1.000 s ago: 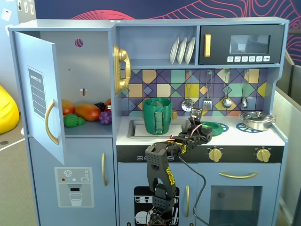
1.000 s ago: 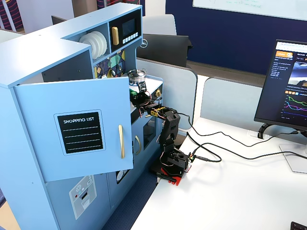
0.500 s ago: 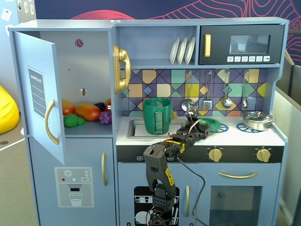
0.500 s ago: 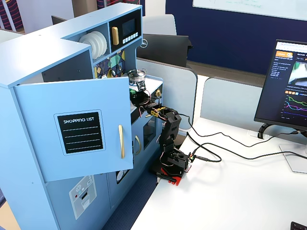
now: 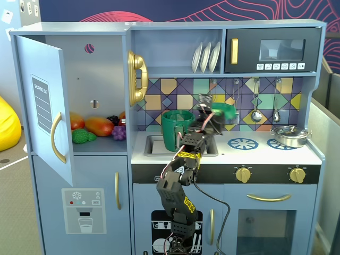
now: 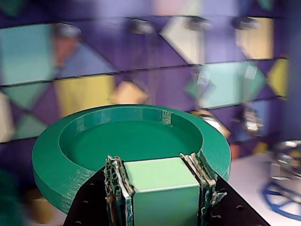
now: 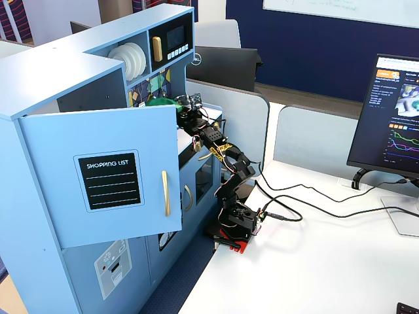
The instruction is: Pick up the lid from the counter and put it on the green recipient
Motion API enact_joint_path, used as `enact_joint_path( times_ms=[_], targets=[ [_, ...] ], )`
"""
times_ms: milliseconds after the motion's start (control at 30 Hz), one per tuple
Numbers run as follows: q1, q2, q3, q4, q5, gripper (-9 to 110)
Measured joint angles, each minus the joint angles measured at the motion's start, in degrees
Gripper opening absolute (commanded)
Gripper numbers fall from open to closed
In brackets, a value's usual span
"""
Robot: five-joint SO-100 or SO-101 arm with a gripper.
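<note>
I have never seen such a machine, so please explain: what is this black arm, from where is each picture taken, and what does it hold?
It is a small robot arm mounted before a toy kitchen. One fixed view looks at the kitchen from the front, another from the side, and the wrist view rides on the arm itself. Its gripper has two fingers, shut on the knob of the green lid, held in the air to the right of the green pot in the front view. A silver pan sits at the counter's right end.
</note>
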Motion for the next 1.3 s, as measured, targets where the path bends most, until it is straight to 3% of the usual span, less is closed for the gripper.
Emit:
enact_joint_path(
  times_ms=[467,1300],
  targets=[
    [-15.21,4.22,-7.65,12.13,-3.87,0],
    [-17.40,-5.89,-12.48,15.64,-4.75,0]
  ],
)
